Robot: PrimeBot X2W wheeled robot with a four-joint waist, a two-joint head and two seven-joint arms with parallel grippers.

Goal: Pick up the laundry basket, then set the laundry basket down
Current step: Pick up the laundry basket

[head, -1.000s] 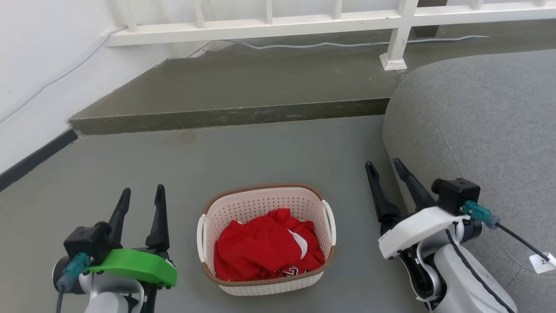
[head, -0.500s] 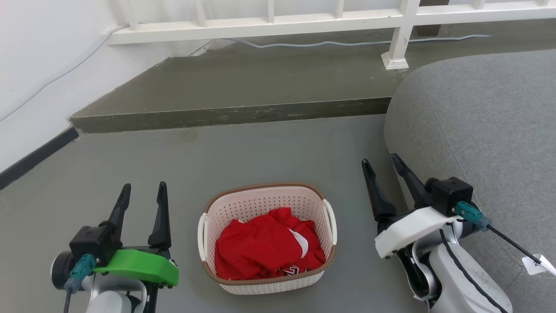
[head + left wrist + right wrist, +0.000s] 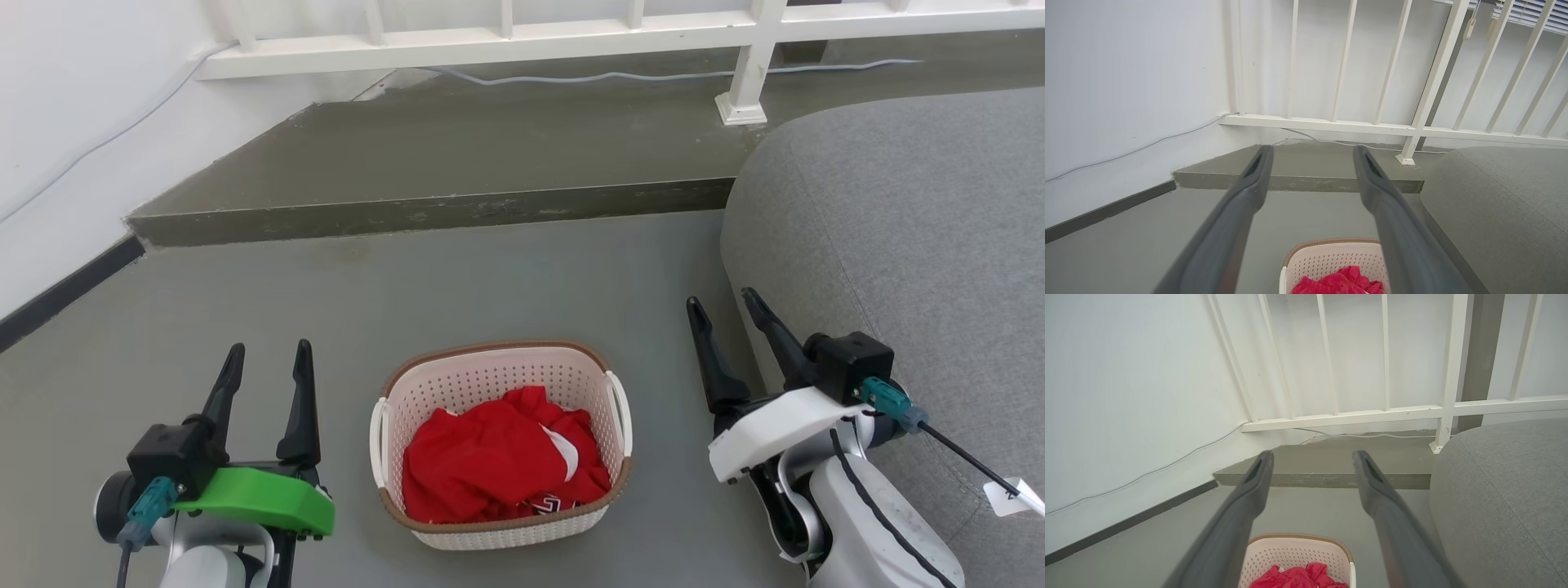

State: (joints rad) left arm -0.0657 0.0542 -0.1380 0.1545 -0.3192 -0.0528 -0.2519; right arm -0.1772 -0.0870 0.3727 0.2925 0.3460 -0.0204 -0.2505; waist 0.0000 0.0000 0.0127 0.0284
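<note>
Laundry basket [image 3: 498, 380] resting on the floor [image 3: 490, 286] between two empty, wide-open grippers; almost nothing has changed.

In the head view the basket, holding a red garment [image 3: 490, 461], sits at six o'clock, in the same spot as a second ago; the whole picture has slipped slightly, which is the camera moving, not the things; the left gripper [image 3: 269, 347] at eight o'clock and the right gripper [image 3: 720, 298] at four o'clock have barely drifted; each spreads its two dark fingers and grasps nothing; a grey cushion [image 3: 898, 229] lies at three o'clock, beside the right gripper; the pickup looks not yet begun, so both arms probably have to close in on the handles.
</note>
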